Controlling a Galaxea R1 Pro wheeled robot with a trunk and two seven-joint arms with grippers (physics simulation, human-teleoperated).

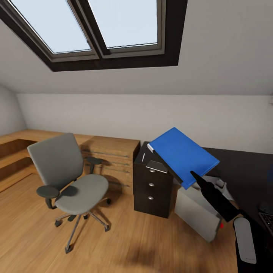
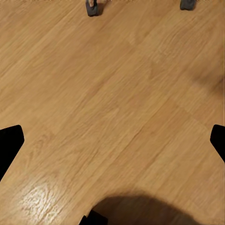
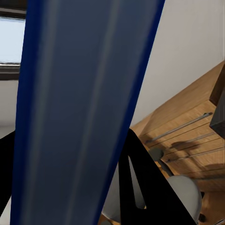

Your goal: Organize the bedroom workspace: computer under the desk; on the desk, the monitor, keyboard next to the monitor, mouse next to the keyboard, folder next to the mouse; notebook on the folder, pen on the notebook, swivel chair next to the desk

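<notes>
Right hand [image 1: 194,175] grips the blue folder [image 1: 184,155], tilted above the worktop's [image 1: 246,167] drawer-unit end; left hand [image 2: 112,140] hangs released.

The folder [image 1: 184,155] hides part of the desk — the keyboard [image 1: 267,222] is cut off by the frame edge.

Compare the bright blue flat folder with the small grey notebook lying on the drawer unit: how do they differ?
The bright blue flat folder is far larger than the small grey notebook. The folder is vivid blue with a black edge; the notebook is plain grey. The folder is tilted in the air, clamped by the right gripper, while the notebook lies flat on the dark drawer unit. Both are thin rectangles.
</notes>
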